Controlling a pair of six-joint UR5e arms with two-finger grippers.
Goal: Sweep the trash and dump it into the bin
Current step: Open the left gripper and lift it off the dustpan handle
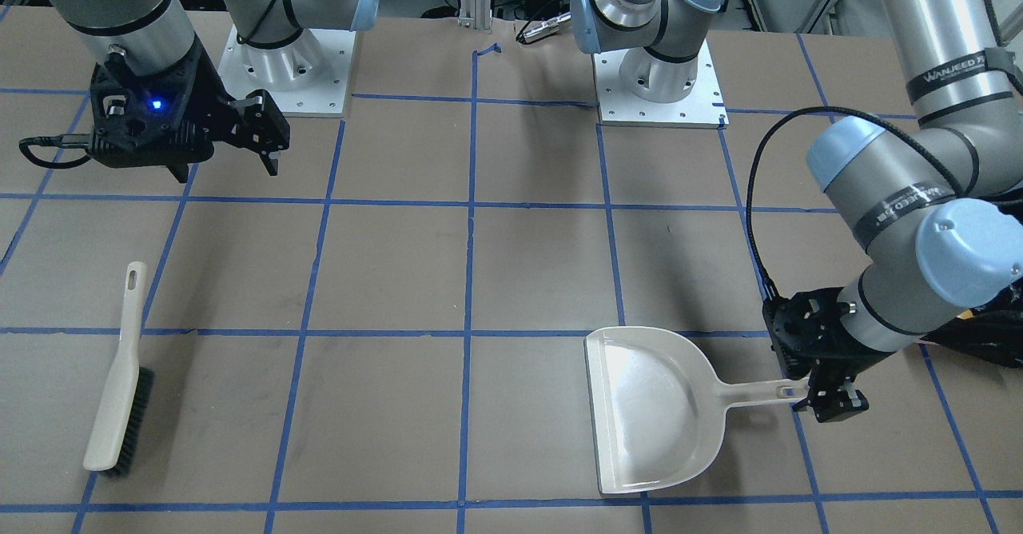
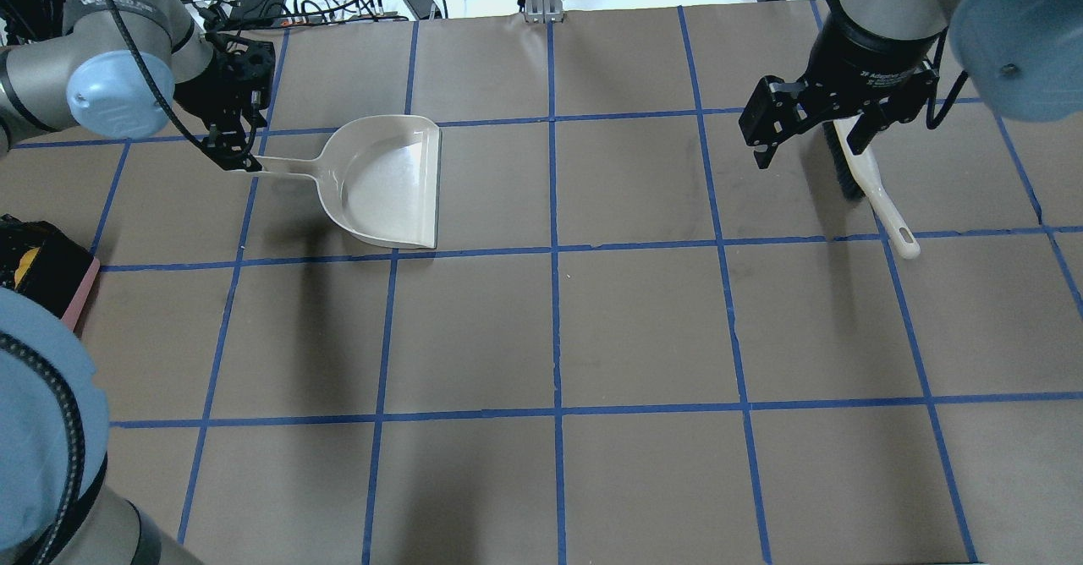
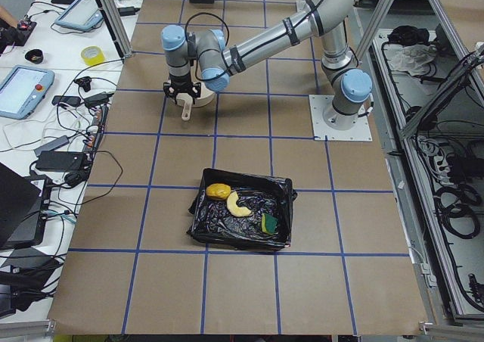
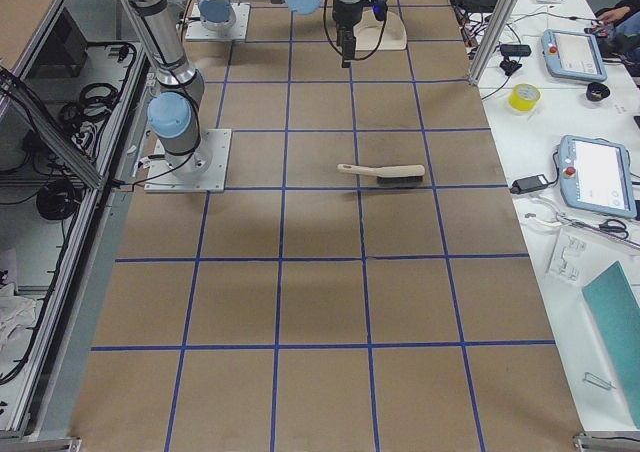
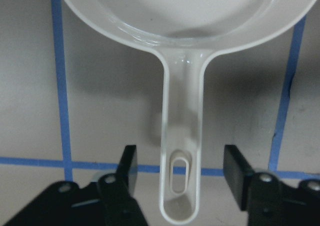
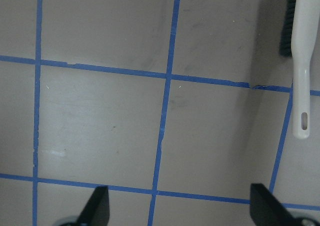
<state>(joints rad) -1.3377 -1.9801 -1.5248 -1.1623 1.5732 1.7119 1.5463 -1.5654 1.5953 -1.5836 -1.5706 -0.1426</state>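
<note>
The left end effector (image 5: 182, 168) hangs open well above the dustpan (image 1: 651, 414) handle, fingers (image 5: 129, 168) clear of it, nothing gripped. The dustpan lies flat on the bench (image 2: 643, 328). The right end effector (image 2: 808, 152) hangs above the bench, spread wide, holding nothing, with the brush (image 1: 120, 374) lying off to one side. The trash is in the bin (image 3: 286, 209): potato (image 3: 218, 191), croissant (image 3: 239, 205) and sponge (image 3: 269, 223) on the black liner, well apart from the dustpan.

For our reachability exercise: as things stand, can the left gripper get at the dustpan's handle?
Probably yes. The left gripper is open, its fingers well above the dustpan handle, apart from it, with nothing between.
</note>
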